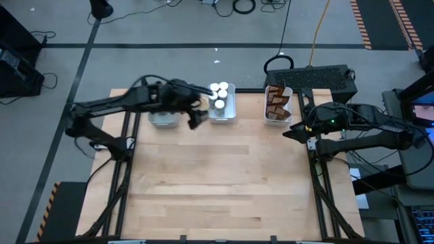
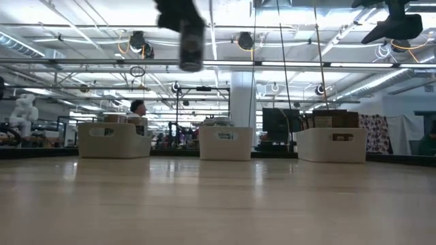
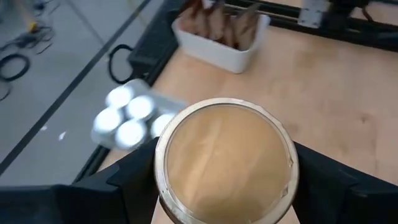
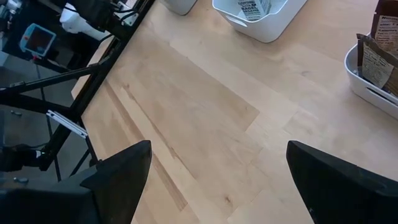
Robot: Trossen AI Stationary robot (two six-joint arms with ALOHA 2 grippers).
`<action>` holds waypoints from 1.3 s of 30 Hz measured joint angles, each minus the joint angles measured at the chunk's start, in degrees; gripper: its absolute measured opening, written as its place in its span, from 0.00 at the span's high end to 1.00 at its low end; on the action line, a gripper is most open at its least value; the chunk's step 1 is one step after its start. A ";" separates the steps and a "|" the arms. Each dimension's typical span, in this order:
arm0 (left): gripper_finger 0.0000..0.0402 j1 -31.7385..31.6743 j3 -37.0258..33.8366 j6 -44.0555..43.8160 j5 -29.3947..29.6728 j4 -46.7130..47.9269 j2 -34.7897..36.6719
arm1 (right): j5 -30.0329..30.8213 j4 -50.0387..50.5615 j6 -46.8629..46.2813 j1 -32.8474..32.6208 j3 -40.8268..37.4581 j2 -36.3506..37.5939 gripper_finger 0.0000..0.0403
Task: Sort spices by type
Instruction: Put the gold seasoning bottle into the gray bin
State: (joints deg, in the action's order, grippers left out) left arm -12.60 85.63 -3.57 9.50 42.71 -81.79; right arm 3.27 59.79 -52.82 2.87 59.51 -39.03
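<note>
My left gripper (image 1: pixel 195 119) hovers between the left grey tray (image 1: pixel 163 120) and the middle white tray (image 1: pixel 222 110), shut on a round tan-topped tub (image 3: pixel 224 162). In the low view the tub (image 2: pixel 191 44) hangs high above the table. White-capped jars (image 3: pixel 127 118) stand in the middle tray. Dark brown pouches (image 1: pixel 276 103) stand in the right tray (image 1: pixel 278 119). My right gripper (image 1: pixel 294 133) waits open near the table's right edge, beside the pouch tray, with only bare wood between its fingers (image 4: pixel 124 174). My left gripper pinches the tub by its side wall (image 3: pixel 163 186), one finger (image 3: pixel 134 180) on each side just below the tan lid. The fingers come from above, slanting down about halfway to level. The tub is upright, lid up, lifted clear of the table.
Three trays line the table's far edge: left (image 2: pixel 114 139), middle (image 2: pixel 226 143), right (image 2: pixel 332 144). Bare wooden tabletop (image 1: pixel 224 176) spreads across the middle and near side. A black box (image 1: pixel 319 78) sits behind the right tray. A person (image 2: pixel 138 107) shows far off in the room.
</note>
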 joint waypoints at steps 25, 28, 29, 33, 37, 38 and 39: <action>0.28 -12.17 -39.75 -14.14 19.60 -12.26 23.18 | 0.02 -2.84 -0.46 0.02 -0.02 -5.54 0.11; 0.28 -13.14 -41.63 -14.16 20.07 -14.27 23.15 | -0.11 -2.84 -0.46 0.02 -0.02 -6.20 0.11; 0.28 -13.44 -42.19 -14.14 20.09 -14.57 23.18 | -0.11 -2.83 -0.59 0.02 -0.02 -6.39 0.11; 0.28 -14.25 -44.81 -14.21 19.70 -17.97 23.15 | -0.12 -2.82 -0.70 0.02 -0.02 -6.74 0.11; 0.28 -15.12 -46.32 -14.27 19.54 -18.57 22.96 | -0.11 -2.80 -0.70 0.02 -0.02 -6.77 0.11; 0.28 -15.25 -46.97 -14.38 19.50 -19.81 22.89 | -0.11 -2.82 -0.70 0.02 -0.02 -6.77 0.11; 0.28 -15.23 -47.64 -14.59 19.47 -21.01 22.87 | -0.11 -2.80 -0.70 0.02 -0.02 -6.77 0.11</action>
State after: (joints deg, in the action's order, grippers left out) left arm -27.83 37.98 -18.17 28.97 21.70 -58.91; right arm 3.16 56.99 -53.52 2.90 59.48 -45.80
